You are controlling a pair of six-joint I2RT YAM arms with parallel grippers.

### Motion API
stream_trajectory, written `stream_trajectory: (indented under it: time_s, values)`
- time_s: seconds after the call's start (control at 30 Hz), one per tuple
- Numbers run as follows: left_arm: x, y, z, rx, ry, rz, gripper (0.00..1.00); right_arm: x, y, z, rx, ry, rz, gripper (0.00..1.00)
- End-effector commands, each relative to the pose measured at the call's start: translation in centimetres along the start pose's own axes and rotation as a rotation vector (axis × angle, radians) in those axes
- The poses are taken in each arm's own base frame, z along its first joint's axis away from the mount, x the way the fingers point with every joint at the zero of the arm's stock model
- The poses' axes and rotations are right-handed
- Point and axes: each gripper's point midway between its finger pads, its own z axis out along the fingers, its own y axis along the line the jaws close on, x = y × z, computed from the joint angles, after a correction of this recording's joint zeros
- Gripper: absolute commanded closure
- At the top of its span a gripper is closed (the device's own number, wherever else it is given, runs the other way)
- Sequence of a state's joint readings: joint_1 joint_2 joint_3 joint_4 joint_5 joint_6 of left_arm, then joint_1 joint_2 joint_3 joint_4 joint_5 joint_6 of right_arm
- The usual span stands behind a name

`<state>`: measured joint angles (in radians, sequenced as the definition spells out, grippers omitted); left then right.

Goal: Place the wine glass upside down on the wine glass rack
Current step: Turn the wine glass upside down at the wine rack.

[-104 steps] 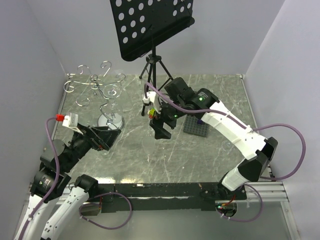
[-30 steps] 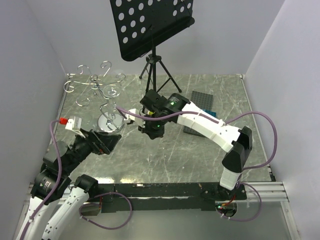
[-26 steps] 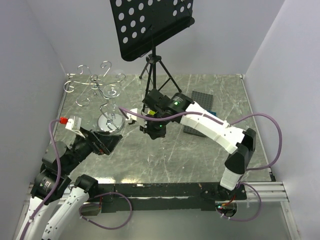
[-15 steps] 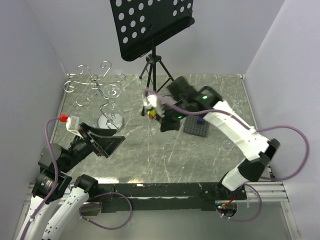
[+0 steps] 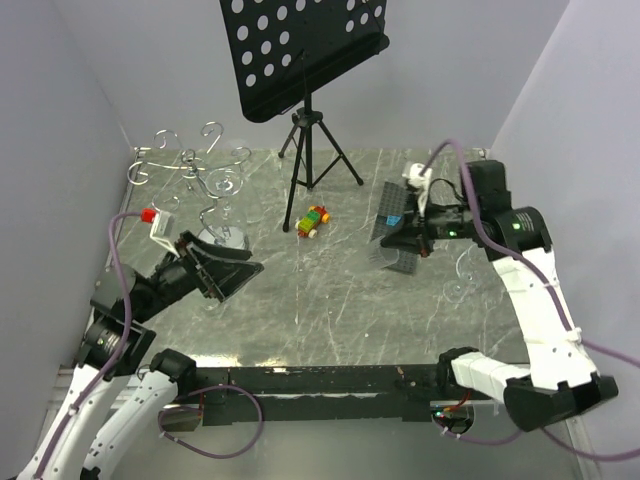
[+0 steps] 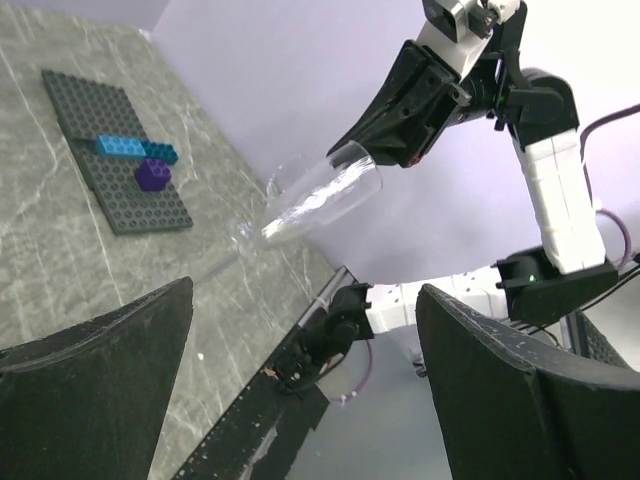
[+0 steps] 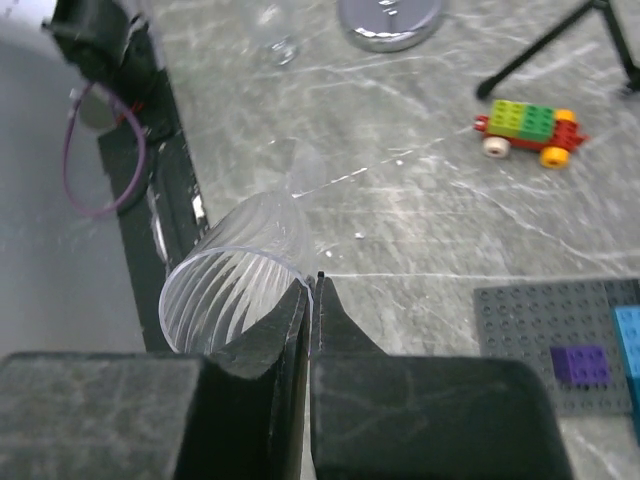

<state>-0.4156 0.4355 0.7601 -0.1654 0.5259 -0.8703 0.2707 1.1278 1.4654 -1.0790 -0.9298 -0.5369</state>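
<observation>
Pinching wine glass rim, right jaws.

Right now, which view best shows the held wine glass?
Left wrist: the wine glass shows in tilted profile, rim in the right end effector. Right wrist shows only its ribbed bowl, close; top external, a faint outline.
</observation>
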Motion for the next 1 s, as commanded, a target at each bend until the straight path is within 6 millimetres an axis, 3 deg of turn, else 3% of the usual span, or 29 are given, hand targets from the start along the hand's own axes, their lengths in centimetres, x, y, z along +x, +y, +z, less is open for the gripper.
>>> stream_trajectory:
  time_s: [0.0,0.27,0.57,0.77,0.97]
  values:
    - [-1.4,-2.2,0.9,0.059,0.023,-0.017,0.03,-2.0,-0.1,-1.8,0.007,-0.173,-0.029,1.00]
    - [-2.4,-3.2,2.4,0.039,0.095,-0.008,0.03,-0.8,-1.3,-2.6,0.037,-0.247,0.013,1.00]
    - [-1.0,-2.9,5.5,-0.054,0.166,0.000,0.03,0.7,-3.9,-4.3,0.041,-0.365,0.105,1.00]
    - [1.7,-3.0,9.0,-0.103,0.230,0.040,0.03,2.3,-4.1,-4.6,0.066,-0.391,0.116,1.00]
    - [1.9,-2.6,11.3,-0.119,0.219,0.073,0.03,2.7,-3.8,-4.6,0.085,-0.400,0.105,1.00]
